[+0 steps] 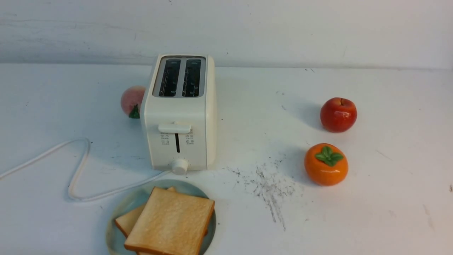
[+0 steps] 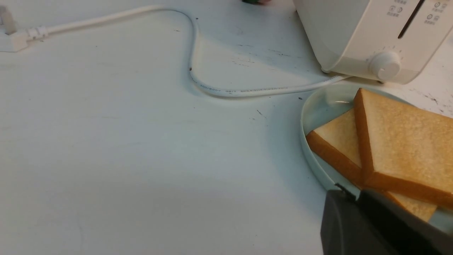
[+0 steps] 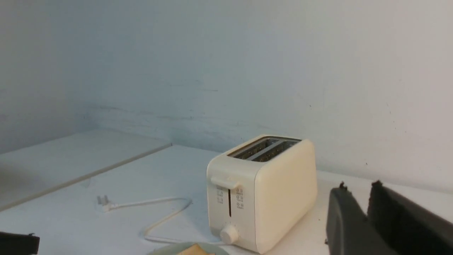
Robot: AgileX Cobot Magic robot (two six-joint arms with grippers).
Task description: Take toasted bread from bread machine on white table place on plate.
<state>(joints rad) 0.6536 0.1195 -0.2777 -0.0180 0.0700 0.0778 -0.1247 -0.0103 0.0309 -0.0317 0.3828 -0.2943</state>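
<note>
1. Two slices of toast [image 1: 170, 221] lying overlapped on plate [image 1: 124, 207], just in front of toaster [image 1: 180, 117]; both slots empty.
2. Left gripper [image 2: 354, 194] at plate's edge; closed.
3. Right gripper [image 3: 359, 189] slightly parted, holding nothing.

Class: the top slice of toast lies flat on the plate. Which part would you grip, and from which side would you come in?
Grip the top slice at its right-hand crust edge, which mostly juts past the lower slice, probably coming in low from the right. It lies flat on the lower slice, so only an overhanging edge leaves room under it; the toaster crowds the far side.
</note>
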